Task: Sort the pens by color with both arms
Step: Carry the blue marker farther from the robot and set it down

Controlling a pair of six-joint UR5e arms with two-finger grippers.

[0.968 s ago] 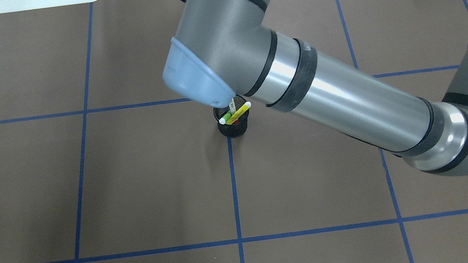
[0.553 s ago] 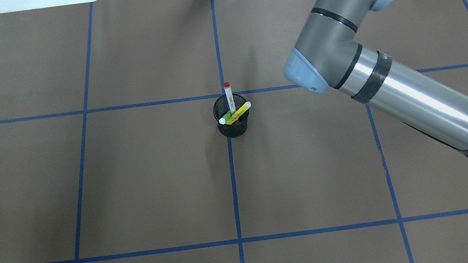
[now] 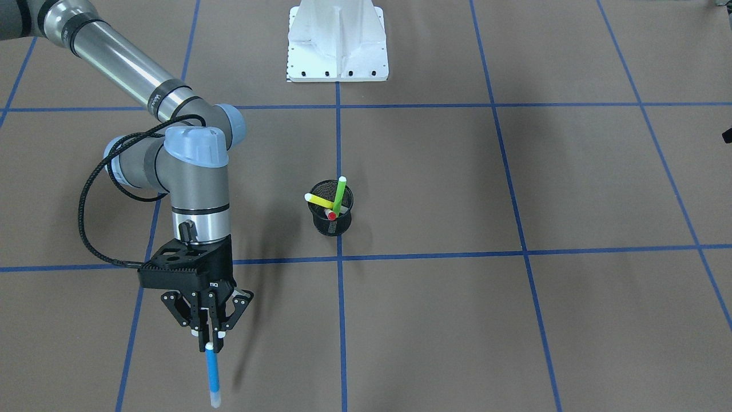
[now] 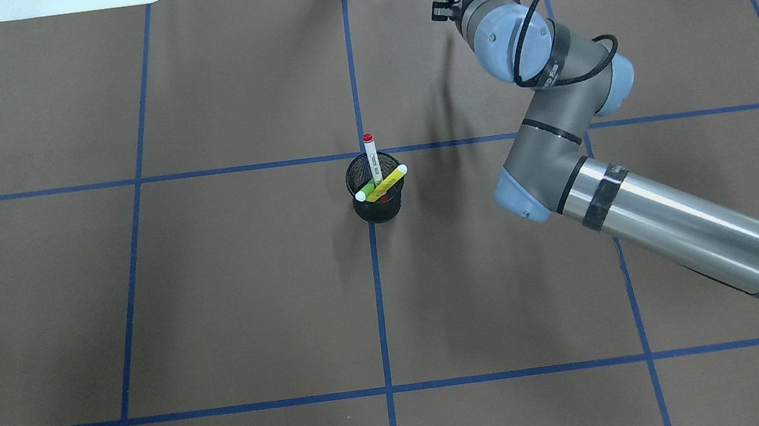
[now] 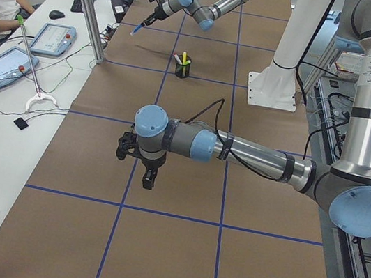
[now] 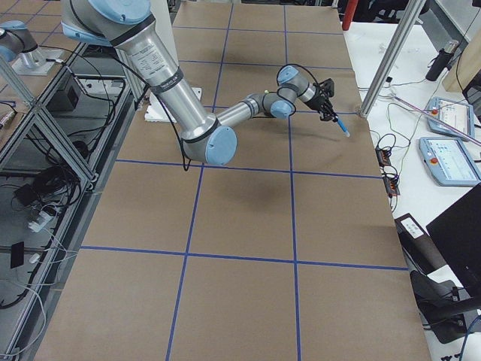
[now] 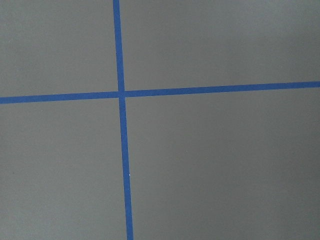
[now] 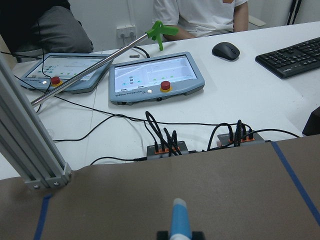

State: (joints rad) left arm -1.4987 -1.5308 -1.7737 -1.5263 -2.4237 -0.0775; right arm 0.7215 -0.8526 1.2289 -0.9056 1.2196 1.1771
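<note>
My right gripper (image 3: 210,339) is shut on the upper end of the blue pen (image 3: 213,375), which hangs down over the table near its far edge, right of the cup. In the right wrist view the blue pen (image 8: 179,220) sticks out between the jaws. The black mesh cup (image 4: 378,199) stands at the table's middle and holds the lime green pen (image 3: 341,191), the yellow pen (image 3: 319,200) and the white pen with red ends (image 4: 372,157). My left gripper (image 5: 149,176) shows only in the exterior left view, low over bare table; I cannot tell if it is open.
The white pedestal (image 3: 337,40) stands at the robot's side of the table. Blue tape lines (image 7: 121,95) grid the brown mat. Beyond the far edge lie cables, tablets (image 8: 155,77) and an aluminium post (image 8: 30,150), with people seated there.
My right arm swung away from above the cup toward the far right of the table, uncovering the cup. Its wrist now reaches toward the far edge. The pens in the cup have not moved.
</note>
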